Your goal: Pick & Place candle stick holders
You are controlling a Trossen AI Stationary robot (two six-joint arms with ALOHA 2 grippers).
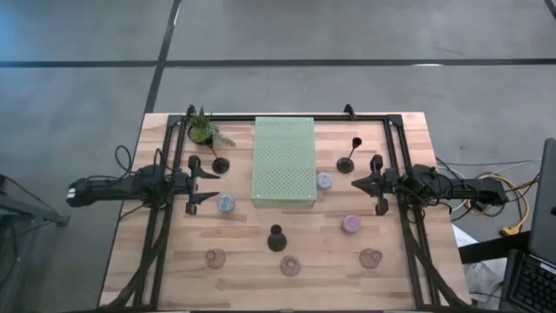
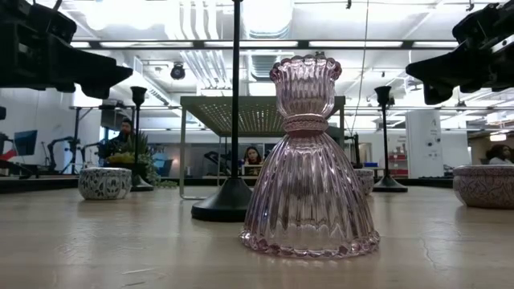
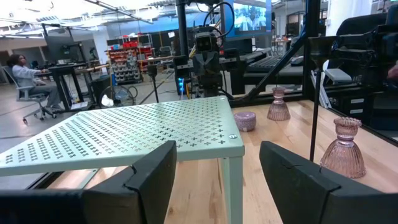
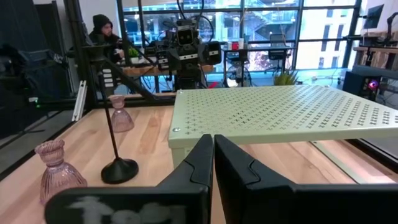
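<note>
Only the low view shows the ribbed pink glass holder (image 2: 310, 160) close up, its black-stemmed neighbour (image 2: 234, 201) cut off at the top. From above, candle holders lie scattered over the wooden surface (image 1: 408, 278) around the green perforated rack (image 1: 284, 160), colours hard to judge. The left fingers (image 1: 208, 183) hang spread and empty just beside a pale blue cup (image 1: 226, 204); the right fingers (image 1: 360, 183) are pressed together, near the lilac cup (image 1: 324, 181).

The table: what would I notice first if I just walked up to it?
Probably the pale green rack standing on legs in the middle of the table, between the two arms. Around it are three tall black candlesticks, like the one in front of it, and small holders. Three pink glass holders, such as the middle one, line the front edge, and a little potted plant sits at the back left.
</note>
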